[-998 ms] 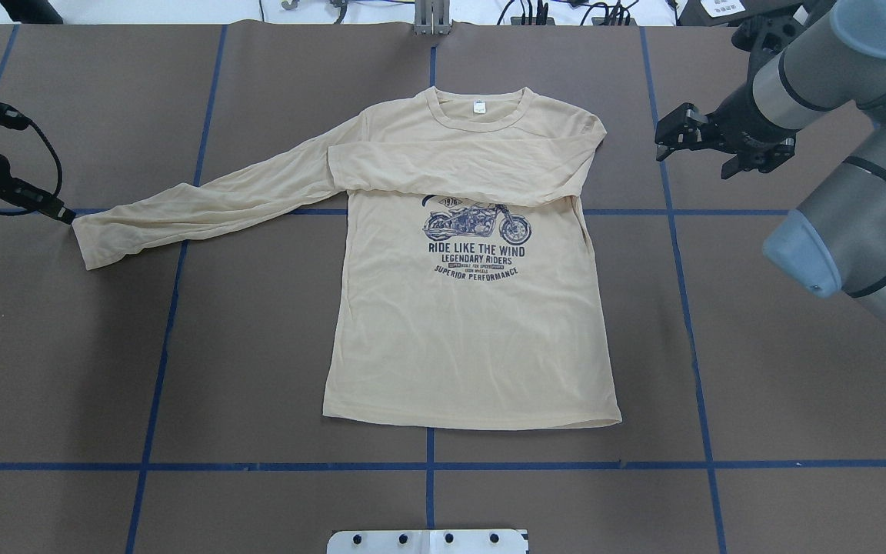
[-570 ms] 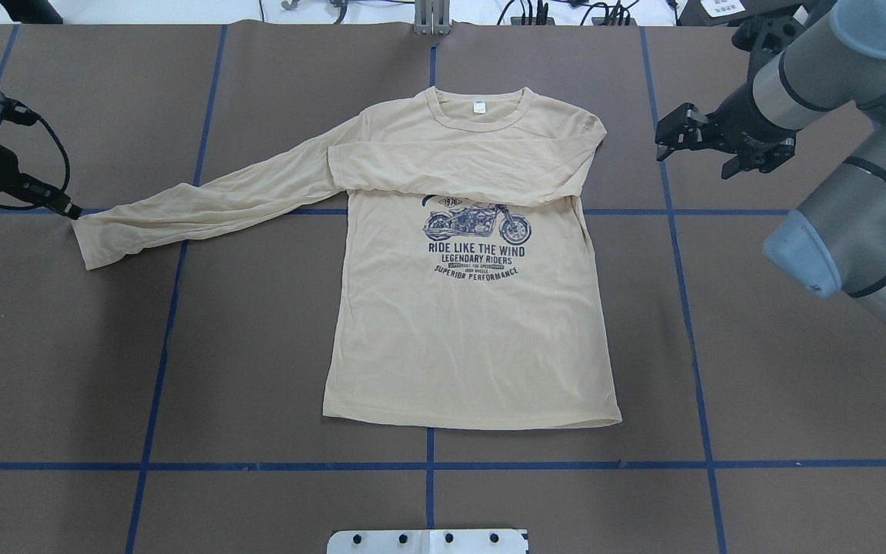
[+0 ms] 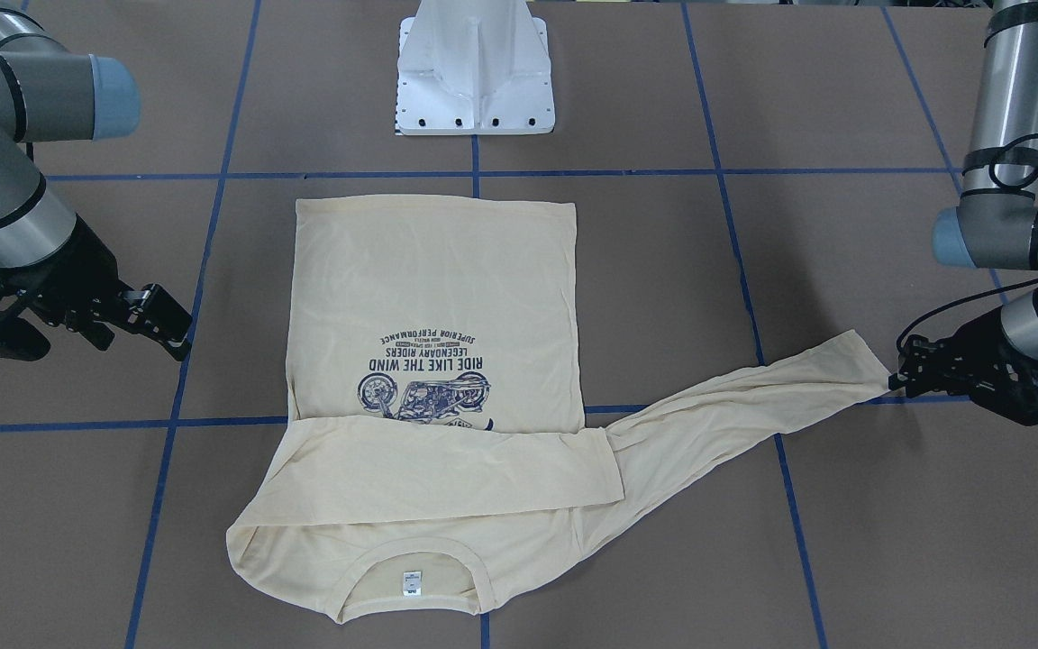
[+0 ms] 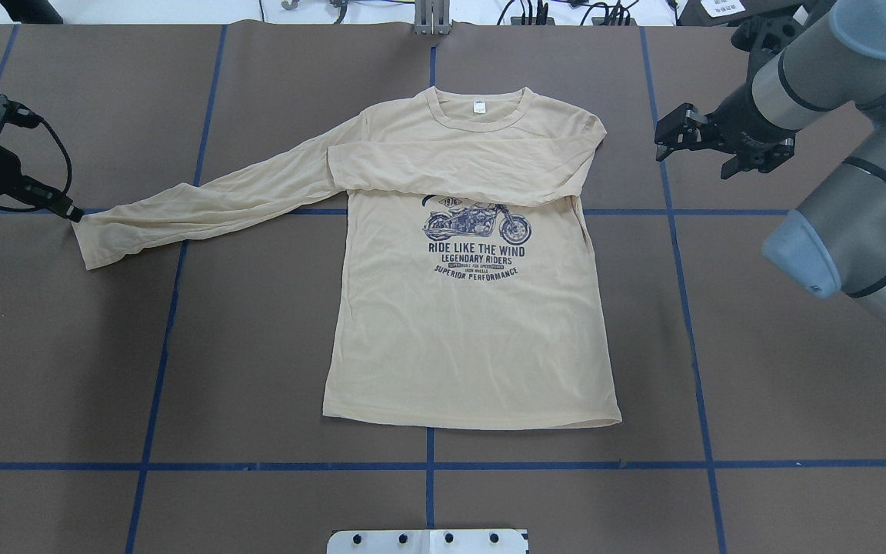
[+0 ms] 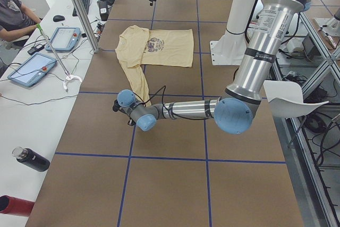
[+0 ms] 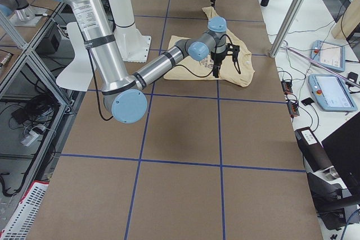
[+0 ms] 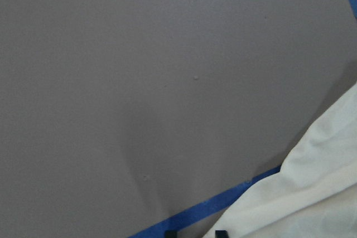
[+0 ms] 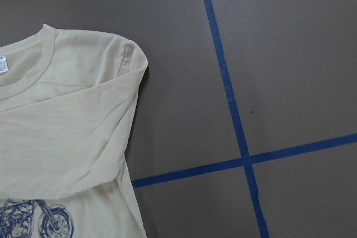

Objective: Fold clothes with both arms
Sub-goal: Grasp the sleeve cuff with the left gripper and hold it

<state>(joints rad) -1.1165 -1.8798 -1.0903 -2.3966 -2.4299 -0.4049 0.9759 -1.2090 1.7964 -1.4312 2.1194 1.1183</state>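
T-shirt (image 4: pixel 474 338) lies flat mid-tabletop (image 4: pixel 720 369), collar at 12 o'clock. One sleeve is folded across the chest; the other sleeve (image 4: pixel 212 196) runs out toward 9 o'clock. Over the last second the left end effector (image 4: pixel 72 214) stays at the cuff (image 4: pixel 93 238). Cloth unmoved, so second sleeve fold not begun. Its grip: cannot tell. Right end effector (image 4: pixel 691 154) hovers spread at 2 o'clock. Print (image 4: pixel 477 250): "RIDE LIKE THE WIND / LEGENDARY RIDERS / SUPERIOR PERFORMANCE".
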